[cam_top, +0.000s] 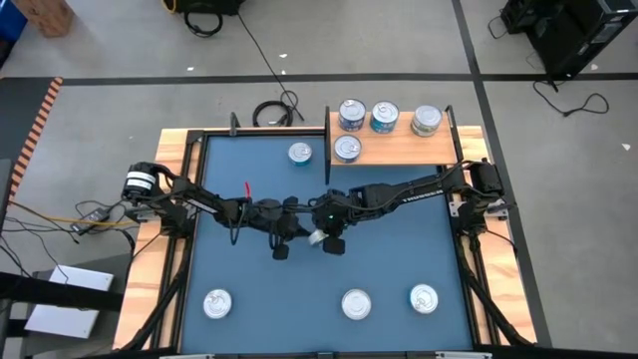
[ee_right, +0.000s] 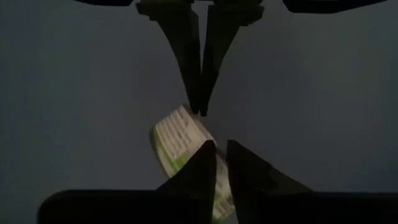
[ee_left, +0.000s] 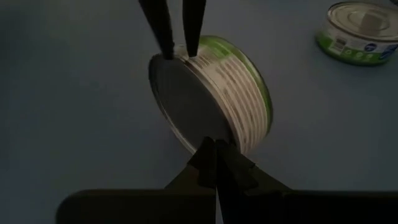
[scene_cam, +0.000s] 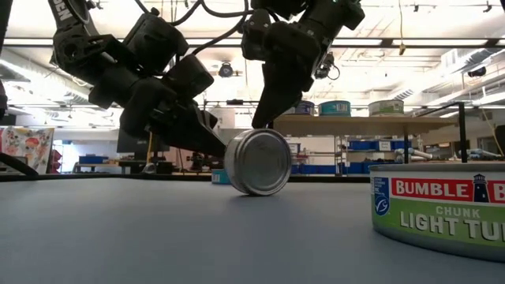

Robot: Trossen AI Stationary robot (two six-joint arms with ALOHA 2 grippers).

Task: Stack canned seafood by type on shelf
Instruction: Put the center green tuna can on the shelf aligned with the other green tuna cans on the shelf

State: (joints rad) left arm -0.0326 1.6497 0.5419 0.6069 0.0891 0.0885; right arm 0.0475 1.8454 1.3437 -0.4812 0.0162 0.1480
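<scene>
Low view gives you readable print on the nearest tin [scene_cam: 442, 209]: "BUMBLE", "CHUNK LIGHT TU"; mid-worktop a green-labelled tin [scene_cam: 258, 162] stands on its edge; your left tool [ee_left: 215, 163] is shut tight against its rim, your right tool [ee_right: 216, 163] a narrow slit at it; four tins sit on the shelf [cam_top: 399, 152]; open blue mat [cam_top: 249, 269] lies all around.

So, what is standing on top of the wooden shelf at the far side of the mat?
Four cans stand on the shelf: three in a row at the back and one nearer the front edge. Each stands alone, not stacked. Whether anything lies under the board cannot be seen.
</scene>
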